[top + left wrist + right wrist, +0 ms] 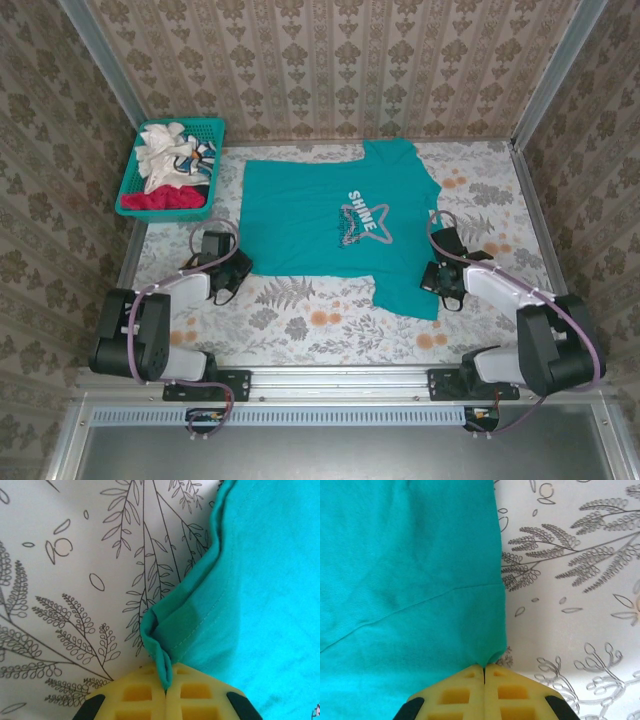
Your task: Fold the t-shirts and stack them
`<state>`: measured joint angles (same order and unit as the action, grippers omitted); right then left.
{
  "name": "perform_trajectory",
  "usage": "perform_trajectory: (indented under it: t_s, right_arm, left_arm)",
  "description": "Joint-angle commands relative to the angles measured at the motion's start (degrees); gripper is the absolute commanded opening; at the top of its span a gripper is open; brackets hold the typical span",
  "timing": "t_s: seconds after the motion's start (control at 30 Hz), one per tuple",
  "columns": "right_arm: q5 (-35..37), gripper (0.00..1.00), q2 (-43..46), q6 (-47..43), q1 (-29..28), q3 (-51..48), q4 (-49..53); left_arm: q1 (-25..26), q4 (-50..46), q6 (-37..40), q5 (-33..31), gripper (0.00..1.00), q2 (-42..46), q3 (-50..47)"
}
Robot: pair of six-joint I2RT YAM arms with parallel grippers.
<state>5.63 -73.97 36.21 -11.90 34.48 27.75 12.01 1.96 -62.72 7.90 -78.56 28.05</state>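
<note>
- My left gripper (pixel 166 681) has its yellow fingers pressed together. They pinch a small fold at the edge of the teal t-shirt (pixel 320 215).
- In the left wrist view, the pinched cloth stands up in a little ridge. A stitched hem runs along it.
- My right gripper (pixel 484 668) is pressed together too. It pinches the edge of the same t-shirt, just below a line of stitching.
- From above, my left gripper is at the near left corner of the t-shirt. My right gripper is at its near right part.
- The t-shirt lies spread out flat in the middle of the table (pixel 300 325), which has a leaf and flower cover. White letters and a star show on its chest.
- A teal mesh basket (pixel 131 172) sits at the far left corner of the table, just beside the t-shirt.
- A red shirt (pixel 165 201) and a white shirt (pixel 162 148) lie bunched up in the basket.
</note>
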Motion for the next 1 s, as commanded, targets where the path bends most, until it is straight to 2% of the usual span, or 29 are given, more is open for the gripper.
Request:
perform_trajectory:
  t_s: [0.0,0.17,0.33,0.7,0.97]
  right_arm:
    - [1.02,0.00,6.66,2.46,-0.36,-1.55,5.78]
    - [-0.49,0.00,15.07,4.56,-0.39,-0.86,9.73]
    - [-0.98,0.00,15.11,5.01,-0.32,4.13,9.52]
    - [0.06,0.00,8.44,2.48,0.79,12.71,4.18]
    - [0.02,0.00,-0.82,-1.56,2.83,20.46,0.68]
  left_arm:
    - [0.46,-3.76,1.80,-0.75,0.00,4.09,0.25]
    - [0.76,-8.08,1.63,-1.80,0.00,8.23,1.38]
    - [0.82,-12.37,1.57,-2.77,0.00,8.64,5.67]
    - [-0.93,-15.53,3.37,-2.45,0.00,2.11,16.16]
    - [-3.00,-17.91,4.36,-2.73,0.00,-4.92,23.44]
